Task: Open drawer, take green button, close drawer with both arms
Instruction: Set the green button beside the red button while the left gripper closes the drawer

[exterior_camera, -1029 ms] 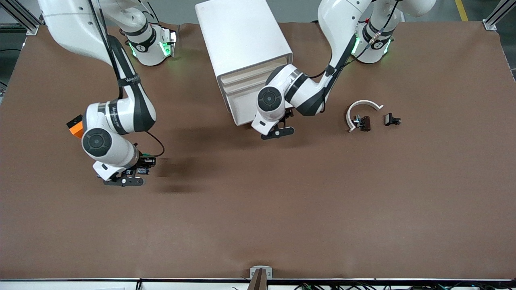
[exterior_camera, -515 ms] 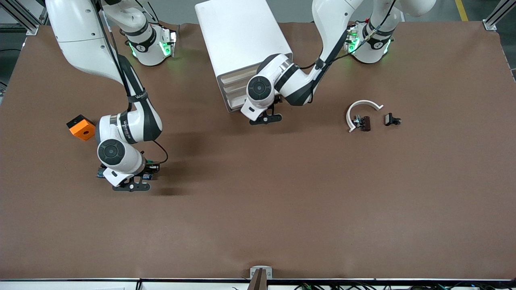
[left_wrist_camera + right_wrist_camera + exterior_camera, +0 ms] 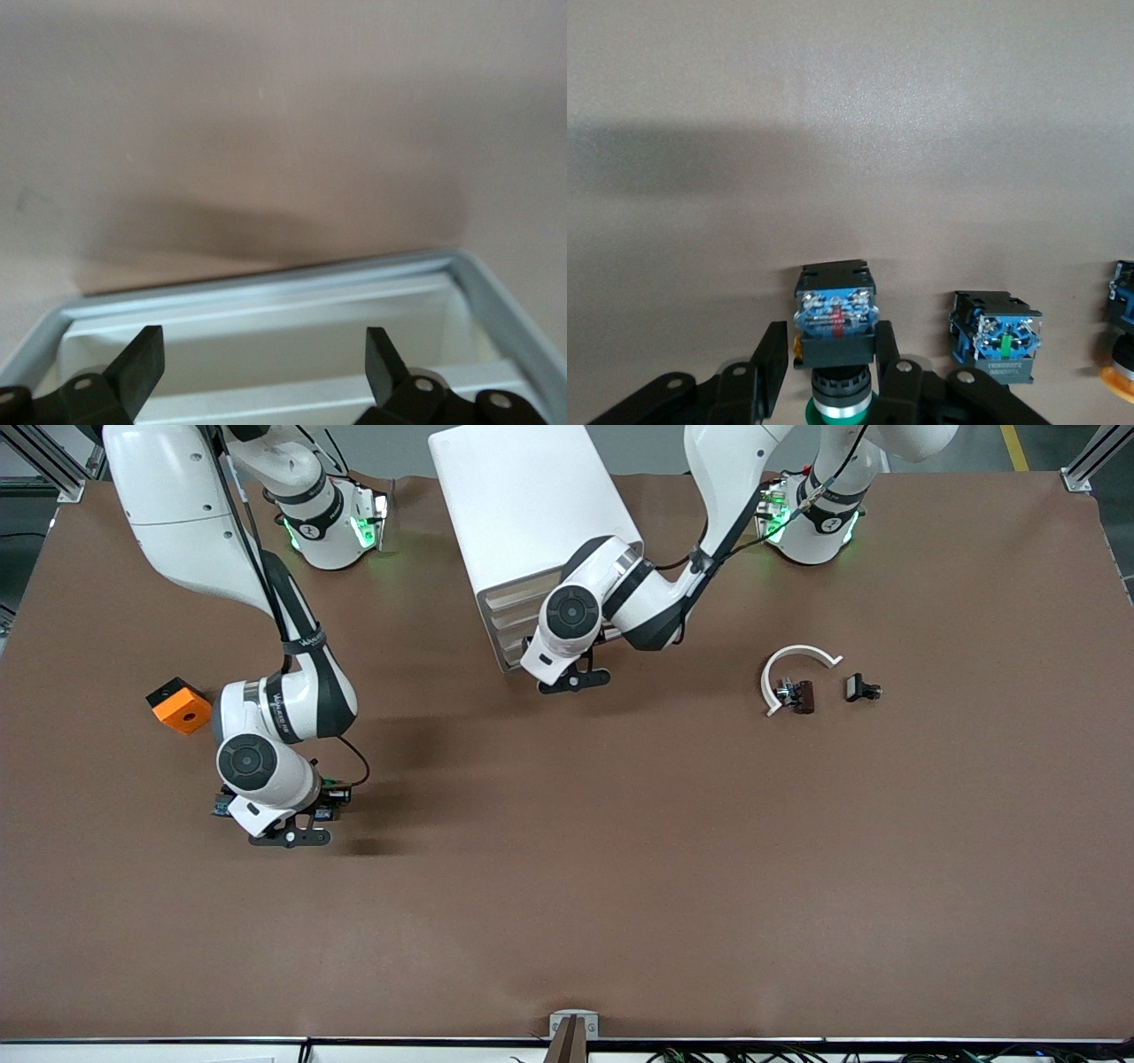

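Both steps look nearly done to me: my right gripper [image 3: 831, 372] pinches the button [image 3: 834, 323] near the orange block [image 3: 179, 705], my left gripper [image 3: 264, 365], spread, has pressed the drawer [image 3: 512, 645] flush—it moves away next.

The right arm reaches down low over the table, and its tool [image 3: 297, 825] has both fingers [image 3: 769, 354] closed on a green-capped button [image 3: 835, 332]. The left arm bends down at the cabinet front; its tool [image 3: 578, 676] has the fingers [image 3: 142, 359] spread apart.
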Robot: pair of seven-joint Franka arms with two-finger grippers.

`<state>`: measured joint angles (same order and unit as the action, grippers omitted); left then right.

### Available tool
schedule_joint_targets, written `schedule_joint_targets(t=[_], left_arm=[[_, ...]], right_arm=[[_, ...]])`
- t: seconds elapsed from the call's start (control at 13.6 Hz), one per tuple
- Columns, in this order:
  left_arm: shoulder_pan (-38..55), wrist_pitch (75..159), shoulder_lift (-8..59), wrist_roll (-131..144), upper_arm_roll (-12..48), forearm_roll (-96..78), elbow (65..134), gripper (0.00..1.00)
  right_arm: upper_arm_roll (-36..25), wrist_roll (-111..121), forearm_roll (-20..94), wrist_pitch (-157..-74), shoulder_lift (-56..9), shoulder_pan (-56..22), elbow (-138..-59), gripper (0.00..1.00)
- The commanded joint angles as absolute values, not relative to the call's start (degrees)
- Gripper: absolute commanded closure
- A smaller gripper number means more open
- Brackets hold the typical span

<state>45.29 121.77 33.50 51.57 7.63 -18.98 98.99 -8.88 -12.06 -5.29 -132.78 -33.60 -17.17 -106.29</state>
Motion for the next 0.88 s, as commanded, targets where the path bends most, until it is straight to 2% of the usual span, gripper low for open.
schedule_joint_targets(t=[0.0,0.22,0.44,0.59,0.81], left_arm=[[37.6,121.2,31.3,50.4,7.8,-13.7,97.6,0.00],[29.7,121.2,29.6,50.5,7.8,-4.9,96.4,0.00],[21.2,120.2,25.5,48.4,7.9,-1.3,95.7,0.00],[15.2,117.8,23.0,42.7,8.0,-1.2,95.3,0.00],[7.6,113.9,21.0,31.0,8.0,-1.3,92.3,0.00]], right_arm=[[-7.8,-13.2,-6.9,-132.5,-32.6,-15.4,-105.4,0.00],[-7.7,-13.5,-6.9,-131.8,-29.3,-15.3,-105.3,0.00],[-7.6,-13.4,-6.5,-127.3,-22.9,-15.5,-104.9,0.00],[-7.1,-13.4,-6.2,-118.4,-17.6,-15.9,-102.6,0.00],[-7.1,-13.1,-6.1,-100.2,-14.5,-17.1,-92.3,0.00]])
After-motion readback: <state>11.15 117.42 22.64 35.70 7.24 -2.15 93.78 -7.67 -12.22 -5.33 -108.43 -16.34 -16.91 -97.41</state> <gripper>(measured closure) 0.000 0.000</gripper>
